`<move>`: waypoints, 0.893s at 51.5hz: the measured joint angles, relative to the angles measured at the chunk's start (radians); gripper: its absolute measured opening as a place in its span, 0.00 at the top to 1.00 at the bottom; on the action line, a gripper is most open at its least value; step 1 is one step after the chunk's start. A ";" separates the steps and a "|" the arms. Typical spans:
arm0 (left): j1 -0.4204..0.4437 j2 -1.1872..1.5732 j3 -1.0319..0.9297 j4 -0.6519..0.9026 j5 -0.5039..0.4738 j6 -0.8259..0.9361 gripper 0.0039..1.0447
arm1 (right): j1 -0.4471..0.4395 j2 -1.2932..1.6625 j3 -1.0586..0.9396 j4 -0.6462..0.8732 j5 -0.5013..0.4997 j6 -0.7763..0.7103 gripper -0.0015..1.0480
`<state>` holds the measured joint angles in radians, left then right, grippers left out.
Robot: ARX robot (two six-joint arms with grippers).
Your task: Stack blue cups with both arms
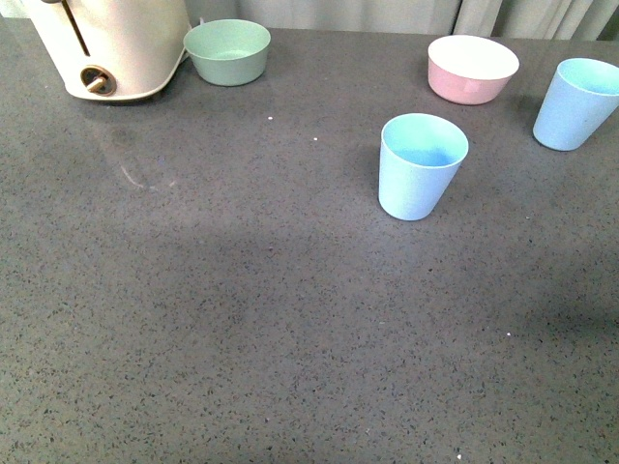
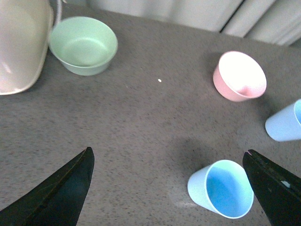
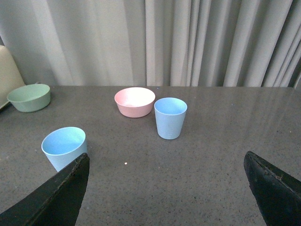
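Two pale blue cups stand upright and apart on the grey counter. One blue cup (image 1: pixel 422 165) (image 2: pixel 221 189) (image 3: pixel 64 148) is near the middle. The other blue cup (image 1: pixel 576 103) (image 2: pixel 285 123) (image 3: pixel 170 117) stands at the far right. Neither arm shows in the front view. My left gripper (image 2: pixel 169 186) hangs open above the counter, with the middle cup close to one of its fingers (image 2: pixel 275 188). My right gripper (image 3: pixel 167 188) is open over bare counter, and both cups lie beyond it.
A pink bowl (image 1: pixel 472 68) (image 2: pixel 239 76) (image 3: pixel 134 101) with a white inside sits between the two cups, further back. A green bowl (image 1: pixel 227 51) (image 2: pixel 83 45) (image 3: pixel 29 97) and a cream appliance (image 1: pixel 111 43) stand at the back left. Curtains hang behind the counter.
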<state>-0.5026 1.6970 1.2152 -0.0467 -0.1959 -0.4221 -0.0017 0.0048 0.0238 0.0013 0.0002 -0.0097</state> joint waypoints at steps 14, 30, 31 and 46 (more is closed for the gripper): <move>0.292 -0.502 -0.733 0.790 -0.023 0.382 0.65 | 0.000 0.000 0.000 0.000 -0.003 0.000 0.09; 0.362 -0.659 -0.949 0.811 0.066 0.409 0.99 | 0.000 0.000 0.000 0.000 0.000 0.000 0.09; 0.367 -0.673 -0.961 0.811 0.069 0.410 0.99 | 0.000 0.000 0.000 0.000 0.000 0.000 0.09; 0.447 -0.854 -1.086 0.754 0.171 0.412 0.99 | 0.000 0.000 0.000 0.000 0.000 0.000 0.09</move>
<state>-0.0551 0.8433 0.1287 0.7074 -0.0246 -0.0105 -0.0017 0.0051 0.0238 0.0013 0.0002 -0.0097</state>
